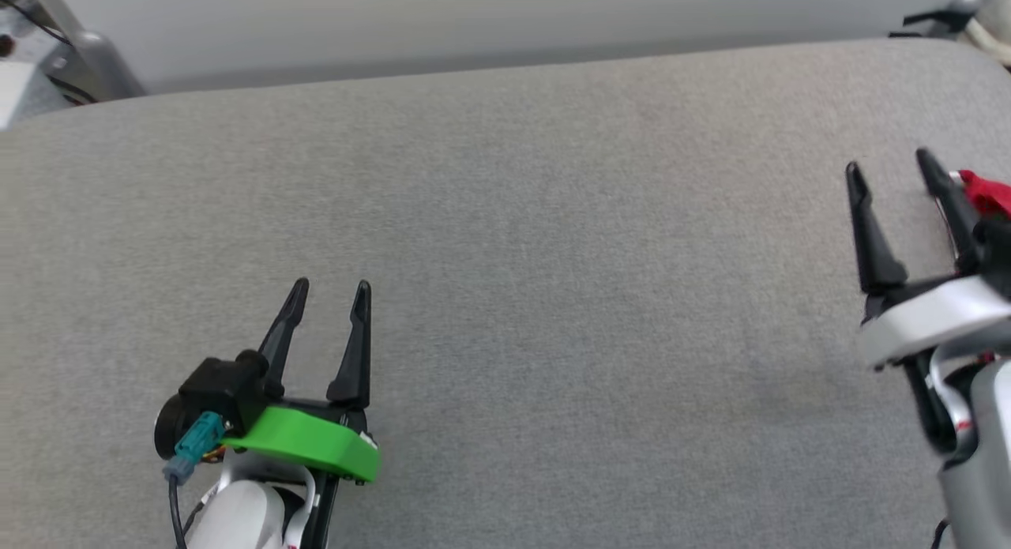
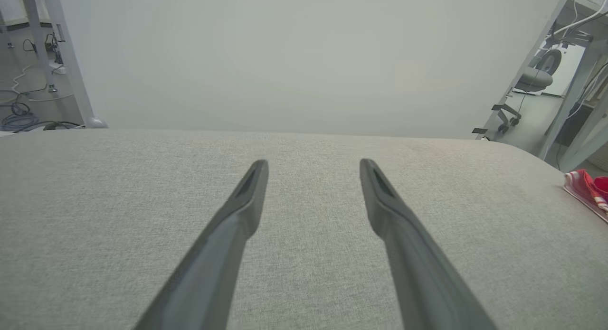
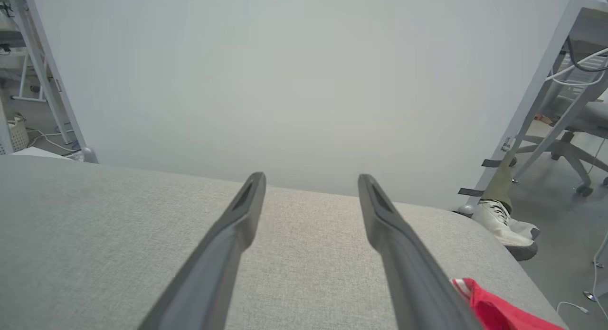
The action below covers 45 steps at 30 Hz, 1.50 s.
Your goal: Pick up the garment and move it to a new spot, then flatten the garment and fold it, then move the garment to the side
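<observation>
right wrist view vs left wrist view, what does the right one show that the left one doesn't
In the right wrist view, not the left: the right gripper, open and empty, and a person's foot in a pale shoe on the floor past the surface's end. In the left wrist view, not the right: the left gripper, open and empty, and coiled cables on the floor. Shared: the grey fabric surface, a pale wall behind it, and a bit of the red garment at the right edge.
</observation>
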Tool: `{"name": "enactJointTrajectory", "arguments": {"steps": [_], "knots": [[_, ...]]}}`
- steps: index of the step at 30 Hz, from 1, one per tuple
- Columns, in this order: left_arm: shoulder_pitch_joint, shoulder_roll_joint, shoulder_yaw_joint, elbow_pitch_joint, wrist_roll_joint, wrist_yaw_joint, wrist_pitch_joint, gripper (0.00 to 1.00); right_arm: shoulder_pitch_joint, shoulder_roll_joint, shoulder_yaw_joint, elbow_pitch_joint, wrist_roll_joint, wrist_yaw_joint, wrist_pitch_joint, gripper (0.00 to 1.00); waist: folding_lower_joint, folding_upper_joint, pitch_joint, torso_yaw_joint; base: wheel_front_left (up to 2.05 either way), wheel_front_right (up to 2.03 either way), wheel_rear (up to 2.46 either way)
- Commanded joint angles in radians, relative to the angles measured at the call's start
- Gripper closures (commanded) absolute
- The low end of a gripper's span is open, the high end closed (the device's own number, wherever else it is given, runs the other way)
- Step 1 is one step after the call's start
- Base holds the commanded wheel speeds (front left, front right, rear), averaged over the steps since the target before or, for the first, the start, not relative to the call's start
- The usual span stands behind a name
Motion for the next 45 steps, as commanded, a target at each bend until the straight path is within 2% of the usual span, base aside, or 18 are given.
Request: {"name": "enactJointTrajectory", "arguments": {"steps": [1, 5, 15, 25, 45], "knots": [[0.021, -0.010, 0.007, 0.004, 0.015, -0.004, -0.006, 0.00, 0.039, 0.029, -0.011, -0.022, 0.005, -0.001, -0.013, 0.00, 0.0001, 0.0000, -0.064, 0.063, 0.00, 0.00, 0.00], [0.052, -0.051, 0.051, 0.015, 0.006, -0.024, -0.006, 0.00, 0.141, 0.105, -0.032, -0.046, 0.006, -0.001, -0.045, 0.00, 0.0001, 0.0000, -0.093, 0.080, 0.00, 0.00, 0.00], [0.106, -0.107, 0.106, 0.037, 0.091, -0.075, -0.006, 0.00, 0.290, 0.205, -0.071, -0.038, -0.042, -0.001, -0.121, 0.00, 0.0001, 0.0000, -0.140, 0.107, 0.00, 0.00, 0.00], [0.118, -0.134, 0.139, 0.042, 0.136, -0.097, -0.006, 0.00, 0.303, 0.228, -0.072, -0.030, -0.072, -0.001, -0.139, 0.00, 0.0001, 0.0000, -0.138, 0.109, 0.00, 0.00, 0.00], [0.117, -0.148, 0.151, 0.036, 0.157, -0.103, -0.006, 0.00, 0.308, 0.236, -0.072, -0.017, -0.057, -0.001, -0.146, 0.00, 0.0001, 0.0000, -0.143, 0.105, 0.00, 0.00, 0.00]]}}
